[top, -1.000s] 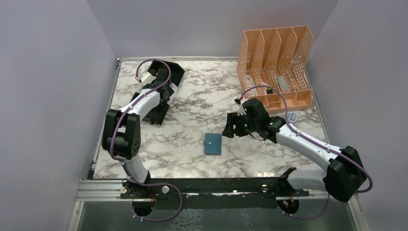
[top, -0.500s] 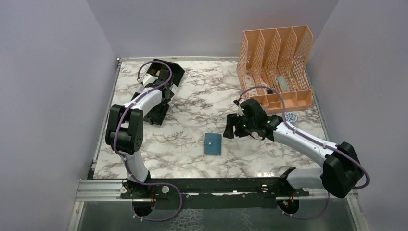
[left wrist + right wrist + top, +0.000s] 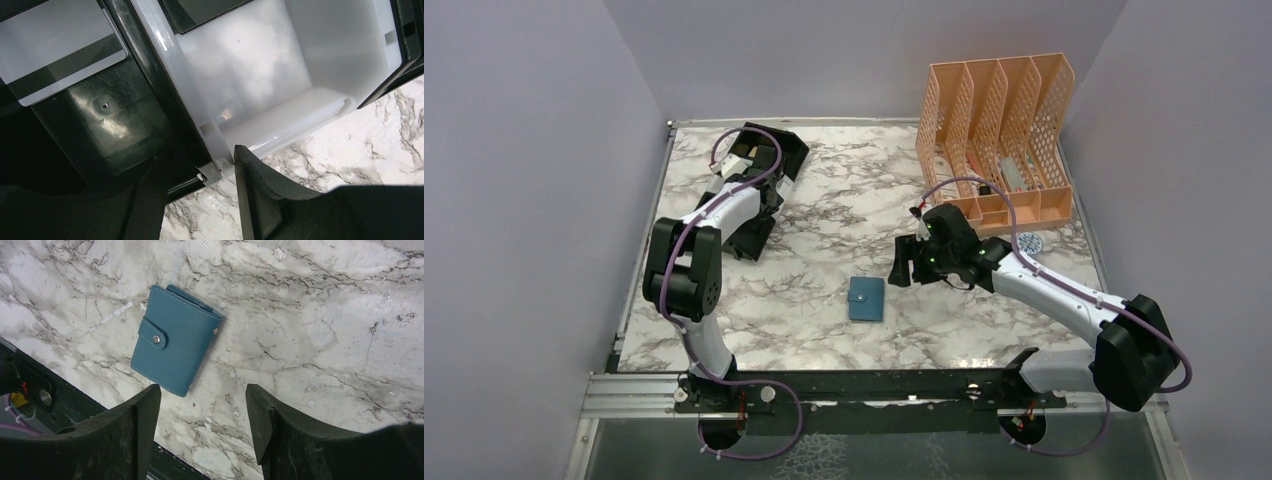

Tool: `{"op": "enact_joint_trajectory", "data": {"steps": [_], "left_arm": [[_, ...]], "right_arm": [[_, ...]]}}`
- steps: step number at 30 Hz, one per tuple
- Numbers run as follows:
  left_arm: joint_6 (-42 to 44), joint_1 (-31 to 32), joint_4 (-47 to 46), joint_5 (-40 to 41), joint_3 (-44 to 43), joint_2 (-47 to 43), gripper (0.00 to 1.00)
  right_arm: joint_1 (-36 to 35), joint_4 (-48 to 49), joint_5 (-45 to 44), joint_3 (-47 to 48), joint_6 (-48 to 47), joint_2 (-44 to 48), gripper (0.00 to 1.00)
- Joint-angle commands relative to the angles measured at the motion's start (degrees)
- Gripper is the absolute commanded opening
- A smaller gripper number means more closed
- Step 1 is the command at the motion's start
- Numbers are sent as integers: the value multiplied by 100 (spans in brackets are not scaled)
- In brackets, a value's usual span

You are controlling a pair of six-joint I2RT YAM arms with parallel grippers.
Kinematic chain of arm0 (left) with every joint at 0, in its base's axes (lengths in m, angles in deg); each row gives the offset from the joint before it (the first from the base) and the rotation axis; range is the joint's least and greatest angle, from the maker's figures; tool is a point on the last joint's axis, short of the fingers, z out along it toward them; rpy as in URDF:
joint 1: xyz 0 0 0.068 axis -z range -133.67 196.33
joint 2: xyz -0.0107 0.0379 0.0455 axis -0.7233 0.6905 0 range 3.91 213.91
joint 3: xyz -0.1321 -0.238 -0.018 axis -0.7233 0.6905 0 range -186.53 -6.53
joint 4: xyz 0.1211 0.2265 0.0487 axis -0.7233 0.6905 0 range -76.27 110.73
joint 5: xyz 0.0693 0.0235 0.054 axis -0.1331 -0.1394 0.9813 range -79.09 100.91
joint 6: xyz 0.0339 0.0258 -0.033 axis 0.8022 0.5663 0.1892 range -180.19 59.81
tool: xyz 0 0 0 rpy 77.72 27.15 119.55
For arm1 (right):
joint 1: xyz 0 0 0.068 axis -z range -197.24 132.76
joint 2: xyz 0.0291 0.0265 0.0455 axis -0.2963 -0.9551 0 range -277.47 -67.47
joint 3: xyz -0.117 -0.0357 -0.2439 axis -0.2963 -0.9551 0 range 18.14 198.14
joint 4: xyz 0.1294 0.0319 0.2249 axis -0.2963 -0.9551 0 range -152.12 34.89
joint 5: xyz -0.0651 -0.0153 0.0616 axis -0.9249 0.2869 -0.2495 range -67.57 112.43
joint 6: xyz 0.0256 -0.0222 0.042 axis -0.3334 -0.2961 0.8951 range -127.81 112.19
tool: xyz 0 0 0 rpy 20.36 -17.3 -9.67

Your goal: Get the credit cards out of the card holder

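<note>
The card holder (image 3: 866, 298) lies shut on the marble, teal-blue with its snap tab fastened; in the right wrist view (image 3: 175, 340) it sits just ahead of my left fingertip. My right gripper (image 3: 898, 268) (image 3: 202, 395) is open and empty, hovering up and right of it. My left gripper (image 3: 764, 205) (image 3: 200, 165) is open and empty over the right edge of the black-and-white tray (image 3: 769, 160). A silvery-grey credit card (image 3: 60, 45) lies in the tray's black compartment, and a dark card (image 3: 200, 12) shows at the top edge. No card shows at the holder.
An orange mesh file organiser (image 3: 999, 135) stands at the back right. A small round white and blue thing (image 3: 1030, 242) lies in front of it. The tray's white compartment (image 3: 280, 65) holds the dark card. The black rail (image 3: 864, 385) runs along the near edge.
My left arm's elbow shifted slightly right and its wrist settled over the tray. My right arm shifted slightly. The card holder has not moved.
</note>
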State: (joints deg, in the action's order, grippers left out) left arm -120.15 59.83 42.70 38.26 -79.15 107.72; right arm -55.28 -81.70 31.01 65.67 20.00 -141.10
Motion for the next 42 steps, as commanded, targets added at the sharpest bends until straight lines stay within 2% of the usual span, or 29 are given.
{"op": "enact_joint_trajectory", "data": {"steps": [1, 7, 16, 28, 35, 42], "left_arm": [[163, -16, 92, 16, 141, -208, 49], [295, 48, 91, -48, 231, -276, 39], [582, 416, 72, -86, 427, -348, 32], [1054, 1346, -199, -118, 772, -559, 31], [1609, 1884, -585, -215, 1101, -599, 29], [2241, 2331, -777, -287, 1075, -603, 29]], "right_arm": [[-10, 4, -119, 130, -7, -11, 64], [-10, 43, -96, 118, 20, -20, 64], [-10, 149, -130, 44, 97, -48, 64], [-10, 120, -693, -98, 329, 157, 64], [-10, 140, -1088, -272, 535, 476, 64], [-10, 177, -1295, -438, 769, 722, 65]]}}
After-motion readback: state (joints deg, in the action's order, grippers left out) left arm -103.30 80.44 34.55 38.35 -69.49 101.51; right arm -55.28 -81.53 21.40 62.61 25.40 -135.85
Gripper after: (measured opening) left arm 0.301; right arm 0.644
